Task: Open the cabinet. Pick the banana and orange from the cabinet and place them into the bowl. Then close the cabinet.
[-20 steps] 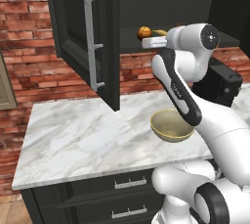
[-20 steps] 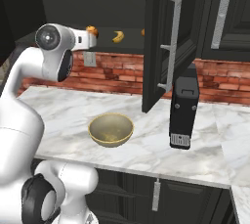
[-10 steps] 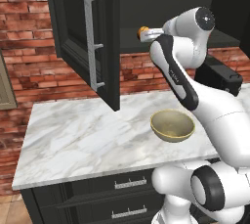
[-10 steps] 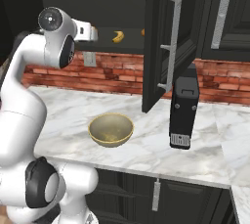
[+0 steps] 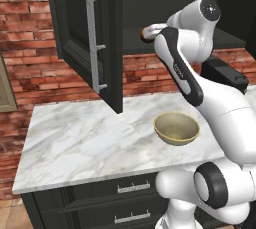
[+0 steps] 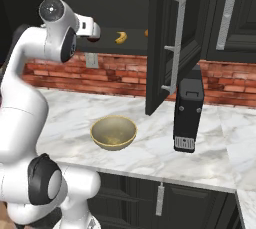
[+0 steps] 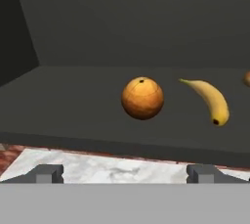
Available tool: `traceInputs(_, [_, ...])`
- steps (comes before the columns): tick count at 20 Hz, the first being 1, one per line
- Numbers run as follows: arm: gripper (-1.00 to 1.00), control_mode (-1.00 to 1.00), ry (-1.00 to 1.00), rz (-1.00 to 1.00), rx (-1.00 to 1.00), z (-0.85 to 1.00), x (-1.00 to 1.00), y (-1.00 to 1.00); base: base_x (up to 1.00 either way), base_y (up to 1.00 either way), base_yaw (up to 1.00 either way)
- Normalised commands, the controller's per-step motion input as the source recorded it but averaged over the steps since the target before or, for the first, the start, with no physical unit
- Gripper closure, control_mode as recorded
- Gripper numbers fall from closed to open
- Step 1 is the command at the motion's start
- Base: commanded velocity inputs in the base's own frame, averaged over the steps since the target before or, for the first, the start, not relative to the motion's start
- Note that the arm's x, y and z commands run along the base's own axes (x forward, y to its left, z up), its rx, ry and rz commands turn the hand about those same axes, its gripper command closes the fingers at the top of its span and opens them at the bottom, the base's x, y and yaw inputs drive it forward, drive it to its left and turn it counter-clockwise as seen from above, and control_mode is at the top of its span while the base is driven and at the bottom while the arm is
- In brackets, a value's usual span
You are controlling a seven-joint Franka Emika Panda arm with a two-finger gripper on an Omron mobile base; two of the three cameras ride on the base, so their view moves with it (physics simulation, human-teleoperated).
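**Jaws wide at the open cabinet, fruit on the shelf**

The black-charcoal wall cabinet (image 5: 90, 48) w/ raised-panel doors and long silver bar handles stood open. The gripper (image 7: 126, 173) was raised to shelf height at the cabinet's front edge, jaws spread wide, holding nothing.

Hand view gave the shelf interior: the round deep-orange orange (image 7: 142, 98) sat about centre, the small curved yellow banana (image 7: 209, 100) w/ dark tip just beside it to the right, apart from it. A sliver of another orange-brown item (image 7: 247, 78) showed at the right frame edge. Open shelf lay on the orange's left, up to the dark side wall.

Right base view showed the banana from afar, plus a tall black boxy appliance (image 6: 187, 115) standing on the white marble tabletop (image 6: 150, 138) under the right door edge. Left base view had the left door swung toward the camera over the tabletop.

The round tan-beige bowl (image 5: 176, 127) w/ yellowish-olive inside sat on the tabletop below the shelf, near the front edge, w/ bare marble around it.
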Motion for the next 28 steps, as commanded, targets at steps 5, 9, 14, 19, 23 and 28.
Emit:
traceInputs(5, [-1.0,-1.0,0.0,0.0,-0.02,0.0,0.31,0.0,0.0,0.0,0.0])
traceInputs(9, [-1.0,-1.0,0.01,-0.01,-0.01,0.0,0.41,0.0,0.0,0.0,0.0])
traceInputs(14, [-1.0,-1.0,0.02,0.0,0.0,0.0,0.44,0.0,0.0,0.0,0.0])
traceInputs(19, [-1.0,-1.0,0.0,-0.01,0.0,0.0,0.4,0.0,0.0,0.0,0.0])
traceInputs(23, [-1.0,-1.0,0.0,0.0,-0.03,-0.04,0.32,0.0,0.0,0.0,0.0])
traceInputs(28, [-1.0,-1.0,0.0,-0.01,-0.05,-0.15,0.16,0.0,0.0,0.0,0.0])
